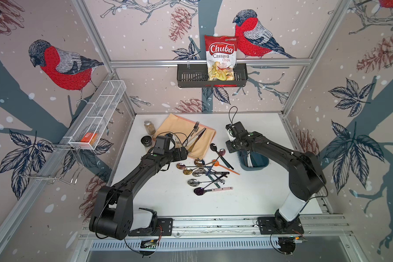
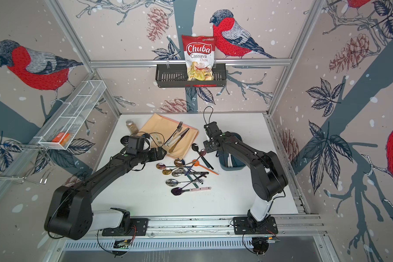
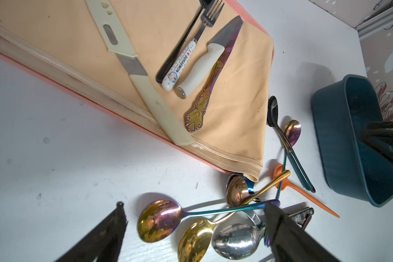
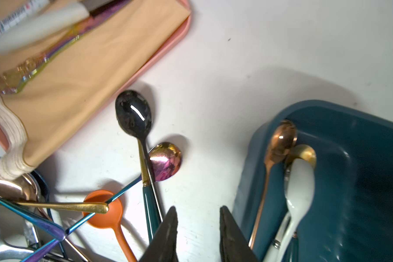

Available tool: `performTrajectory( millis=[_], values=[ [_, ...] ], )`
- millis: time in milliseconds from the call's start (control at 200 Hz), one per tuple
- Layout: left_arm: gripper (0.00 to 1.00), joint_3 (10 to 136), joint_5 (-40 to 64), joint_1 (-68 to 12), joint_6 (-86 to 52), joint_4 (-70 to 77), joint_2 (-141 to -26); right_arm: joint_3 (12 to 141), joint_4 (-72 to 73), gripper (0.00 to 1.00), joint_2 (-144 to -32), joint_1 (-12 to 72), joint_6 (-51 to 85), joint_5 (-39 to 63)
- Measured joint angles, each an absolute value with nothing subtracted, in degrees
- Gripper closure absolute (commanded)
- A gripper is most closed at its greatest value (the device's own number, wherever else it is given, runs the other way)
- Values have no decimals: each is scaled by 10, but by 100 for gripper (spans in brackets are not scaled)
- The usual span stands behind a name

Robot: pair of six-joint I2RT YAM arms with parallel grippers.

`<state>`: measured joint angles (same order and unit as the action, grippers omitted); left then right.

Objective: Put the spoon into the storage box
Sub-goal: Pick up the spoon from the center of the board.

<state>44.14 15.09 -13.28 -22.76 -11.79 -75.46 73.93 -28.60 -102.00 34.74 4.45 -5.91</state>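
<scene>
Right wrist view alone shows inside storage box [image 4: 361, 181]: copper spoon [image 4: 280, 140], white spoon [image 4: 301, 188] lying in it. In both top views right arm [image 1: 272, 148] covers most of box [image 2: 234, 166]. Right gripper [image 4: 198, 209] narrowly parted, empty, just beside box wall. Left gripper [image 3: 194, 204] wide, empty, above spoon pile [image 3: 159, 220]. Box's near end cut off.

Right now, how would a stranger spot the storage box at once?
On the white table, look right of the spoon pile, under the right arm. The storage box is the dark teal, round-cornered plastic bin, unlike the black slotted wall basket and white mesh tray.
</scene>
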Motion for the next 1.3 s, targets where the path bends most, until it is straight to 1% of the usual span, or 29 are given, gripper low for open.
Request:
performTrajectory(
  millis=[130, 285, 550, 961, 1121, 1296],
  values=[
    [4, 435, 153, -129, -236, -117, -748, 742, -290, 60, -1061, 371, 36, -60],
    [4, 432, 153, -129, -236, -116, -747, 738, -289, 58, -1082, 377, 31, -62],
    [4, 432, 155, -129, -236, -114, -750, 712, -286, 57, -1085, 383, 29, -62],
    [4, 432, 157, -129, -236, -114, -753, 708, -276, 57, -1102, 386, 28, -63],
    [4, 433, 160, -129, -236, -114, -754, 710, -262, 59, -1108, 387, 28, -57],
    [4, 433, 161, -129, -238, -114, -754, 711, -243, 67, -1114, 386, 28, -43]
  ],
)
